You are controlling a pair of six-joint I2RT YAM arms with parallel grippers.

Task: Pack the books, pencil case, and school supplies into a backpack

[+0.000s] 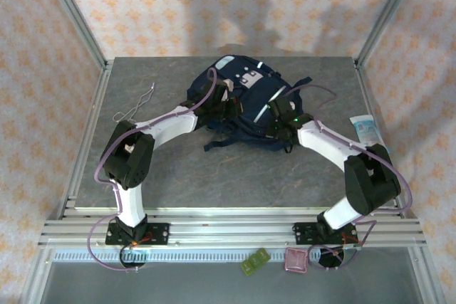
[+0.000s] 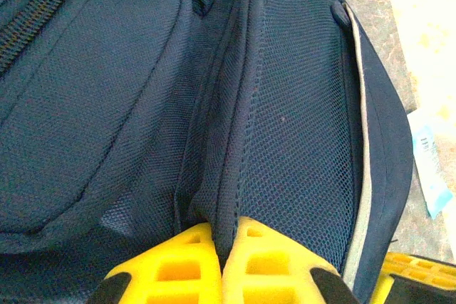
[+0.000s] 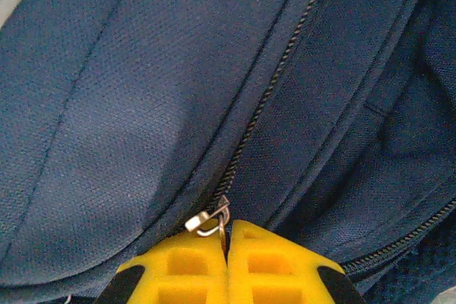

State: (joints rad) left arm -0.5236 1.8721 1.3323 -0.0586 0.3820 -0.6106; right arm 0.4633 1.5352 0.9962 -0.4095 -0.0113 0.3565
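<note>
Nearest the camera, well short of the backpack (image 1: 249, 97), a small green item (image 1: 254, 261) and a small pink item (image 1: 296, 260) lie on the ledge below the 2 arm bases. Whether either belongs to the school supplies cannot be told.

Beyond them the grey desk (image 1: 214, 169) shows no books, tan case or grey-blue case lying loose on the near side of the backpack.

Both arms reach to the backpack's near side. The left pincer (image 2: 224, 236) is closed, its yellow fingers pinching a fold of navy mesh fabric at a seam of the backpack. The right pincer (image 3: 226, 236) is closed on the metal zipper pull (image 3: 210, 220). The zipper's teeth run away from it, meshed together.

The backpack lies flat at the far middle of the desk, its grey patch toward the far edge.

A thin bent wire (image 1: 139, 105) lies left of the backpack, and a pale blue-and-white packet (image 1: 367, 129) lies right of it at the desk's edge.

Judged from this, packing looks nearly finished. The contents are probably inside and only the zipper work remains, though the backpack's inside is hidden.
</note>
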